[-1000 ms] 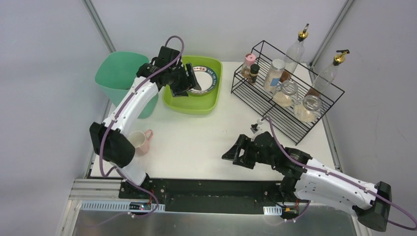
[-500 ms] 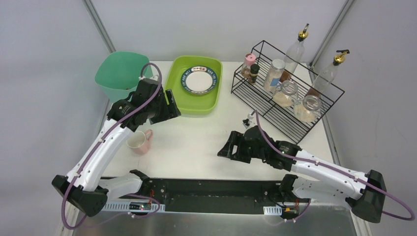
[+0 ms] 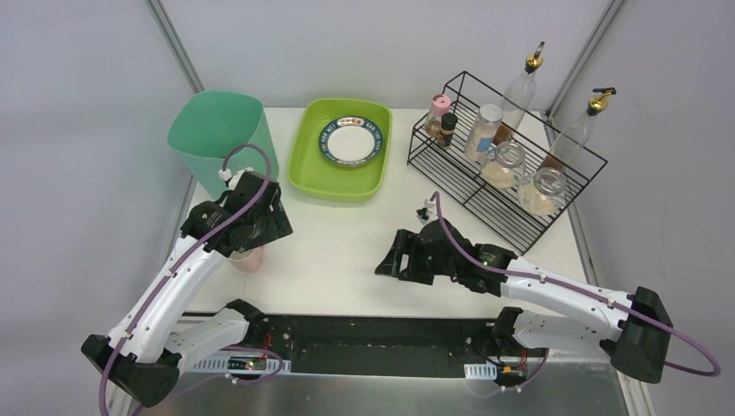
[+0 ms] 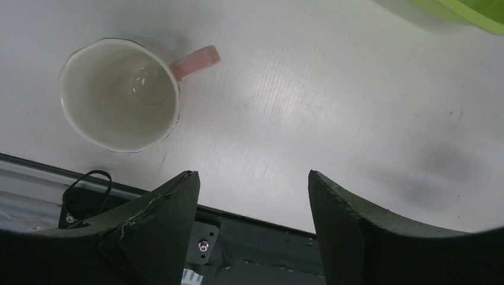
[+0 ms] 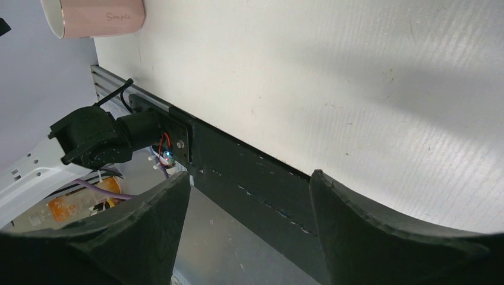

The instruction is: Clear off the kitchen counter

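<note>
Though half-hidden overhead, mug [image 4: 119,95] (wrist-view) whole.

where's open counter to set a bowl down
Best patch: the bare middle of the counter, bordered by the green tub, the wire rack and the black front rail; the right arm's fingers hang over its near side. Crowded: left near corner, with the pink cup by the left fingers.

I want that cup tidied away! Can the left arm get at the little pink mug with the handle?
Probably yes. The left gripper hangs open just above the small pink mug, upright on the white kitchen counter with nothing crowding it. The mug is off-centre, so a small shift looks needed.
</note>
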`<control>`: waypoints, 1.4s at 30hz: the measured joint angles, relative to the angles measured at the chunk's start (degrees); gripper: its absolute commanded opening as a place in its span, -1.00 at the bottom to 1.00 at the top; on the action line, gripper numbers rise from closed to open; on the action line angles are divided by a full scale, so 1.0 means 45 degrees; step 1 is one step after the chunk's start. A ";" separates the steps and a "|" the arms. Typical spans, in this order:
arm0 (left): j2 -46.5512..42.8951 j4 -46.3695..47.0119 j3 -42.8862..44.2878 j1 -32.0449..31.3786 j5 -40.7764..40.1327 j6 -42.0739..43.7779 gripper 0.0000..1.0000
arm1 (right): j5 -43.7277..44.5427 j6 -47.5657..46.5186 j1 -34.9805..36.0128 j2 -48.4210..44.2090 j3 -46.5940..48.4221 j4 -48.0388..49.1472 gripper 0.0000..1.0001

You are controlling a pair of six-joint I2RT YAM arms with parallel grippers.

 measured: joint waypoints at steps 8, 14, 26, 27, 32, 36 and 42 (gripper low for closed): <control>0.0379 -0.0593 -0.0262 0.0374 -0.1161 -0.0214 0.40 | -0.0121 0.0000 0.0000 0.0015 -0.0010 0.0243 0.54; 0.0549 -0.0539 -0.0670 0.1957 -0.1190 0.0228 0.38 | -0.0141 0.0015 0.0000 0.0000 -0.0287 0.0427 0.55; 0.1292 0.0447 -0.1321 0.3201 -0.0131 0.1515 0.20 | -0.0379 0.0078 0.0000 0.0296 -0.0437 0.0879 0.55; 0.1379 0.0539 -0.1409 0.3220 -0.0097 0.1559 0.17 | -0.0389 0.0078 0.0000 0.0340 -0.0442 0.0899 0.55; 0.1651 0.0889 -0.1715 0.3283 0.0175 0.1860 0.08 | -0.0437 0.0112 0.0000 0.0495 -0.0486 0.0971 0.55; 0.1807 0.1107 -0.1880 0.3283 0.0389 0.2093 0.04 | -0.0476 0.0165 0.0000 0.0772 -0.0495 0.1054 0.55; 0.2050 0.1345 -0.2025 0.3288 0.0461 0.2215 -0.07 | -0.0481 0.0253 0.0000 0.1010 -0.0559 0.1350 0.55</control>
